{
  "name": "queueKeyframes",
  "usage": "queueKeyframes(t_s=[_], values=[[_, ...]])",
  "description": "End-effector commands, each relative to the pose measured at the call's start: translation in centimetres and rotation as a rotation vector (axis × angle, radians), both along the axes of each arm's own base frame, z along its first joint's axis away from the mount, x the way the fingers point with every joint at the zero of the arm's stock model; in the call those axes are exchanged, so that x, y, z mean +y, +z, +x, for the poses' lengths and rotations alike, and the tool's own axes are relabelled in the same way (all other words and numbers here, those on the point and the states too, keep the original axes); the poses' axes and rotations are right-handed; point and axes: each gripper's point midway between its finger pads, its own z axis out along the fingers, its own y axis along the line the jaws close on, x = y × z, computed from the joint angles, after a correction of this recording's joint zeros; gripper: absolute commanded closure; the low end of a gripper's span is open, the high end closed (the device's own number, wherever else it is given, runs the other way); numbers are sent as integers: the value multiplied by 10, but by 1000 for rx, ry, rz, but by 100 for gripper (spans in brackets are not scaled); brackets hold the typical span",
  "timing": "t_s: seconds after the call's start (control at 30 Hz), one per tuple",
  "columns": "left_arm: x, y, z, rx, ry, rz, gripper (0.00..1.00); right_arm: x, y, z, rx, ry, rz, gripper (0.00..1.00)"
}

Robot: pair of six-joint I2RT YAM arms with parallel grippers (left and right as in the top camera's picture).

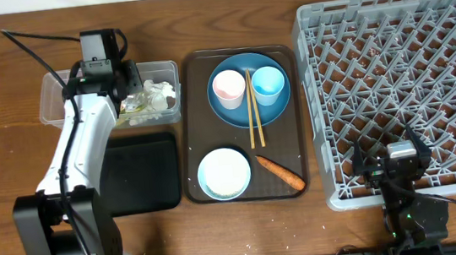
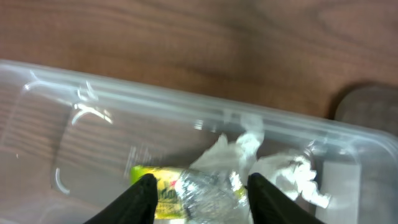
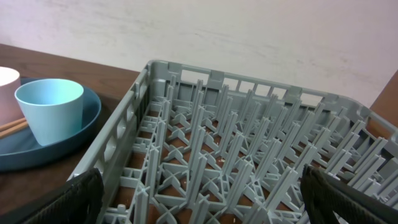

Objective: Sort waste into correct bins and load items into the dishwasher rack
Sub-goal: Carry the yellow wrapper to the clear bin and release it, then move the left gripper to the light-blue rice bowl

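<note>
From overhead, everything lies around the brown serving tray [image 1: 204,138] in the middle of the worktop [image 1: 11,167]. On the tray, at its far end, sits the blue plate [image 1: 235,116] with the white-pink cup [image 1: 228,88] and the light blue cup [image 1: 268,84] on it. The wooden chopsticks [image 1: 253,112] lie between the cups and run off the plate's near edge. At the tray's near end are the pale blue bowl [image 1: 224,173] and, beside it, the carrot [image 1: 280,173]. The clear tub [image 1: 52,112] stands just off the tray's far left corner and holds the crumpled paper [image 1: 157,97]. The left pincer [image 1: 129,95] hangs over it, its white arm crossing above the black tray [image 1: 144,174], which lies against the serving tray's left side. The grey rack [image 1: 402,84] runs along the serving tray's right side, and the right pincer [image 1: 390,154] hovers over the rack's near edge. In the left wrist view the left pincer [image 2: 202,199] stands parted inside the tub [image 2: 124,99], with the paper [image 2: 211,174] (yellow-green wrapper showing) lying between the tips and not pinched. In the right wrist view the right pincer [image 3: 214,205] is spread wide and holds nothing, looking across the rack [image 3: 249,155]. The rack's wall stands between this pincer and the tray's plate [image 3: 62,143], where the light blue cup [image 3: 50,109] shows, with the pink cup [image 3: 6,74] at the frame's edge.
</note>
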Motion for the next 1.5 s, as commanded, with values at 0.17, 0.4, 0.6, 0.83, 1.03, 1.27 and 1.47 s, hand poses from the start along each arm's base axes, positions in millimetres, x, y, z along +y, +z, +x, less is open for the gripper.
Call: queueKeyframes(t_s=[0.17, 0.4, 0.6, 0.83, 1.03, 1.27, 1.47], values=[[-47, 42, -10, -73, -172, -222, 39, -6, -1, 0, 0, -28, -4, 1], [-114, 43, -62, 104, -327, -570, 39, -6, 0, 0, 0, -28, -4, 1], [-154, 25, -117, 335, -412, -609, 45, -6, 0, 0, 0, -28, -4, 1], [-206, 21, -157, 441, -596, -563, 48, -6, 0, 0, 0, -28, -4, 1], [-233, 19, -176, 477, -683, -544, 50, -6, 0, 0, 0, -28, -4, 1], [-240, 5, -194, 534, -709, -534, 57, -6, 0, 0, 0, -28, -4, 1], [-243, -3, -188, 520, -751, -518, 57, -6, 0, 0, 0, -29, -4, 1]])
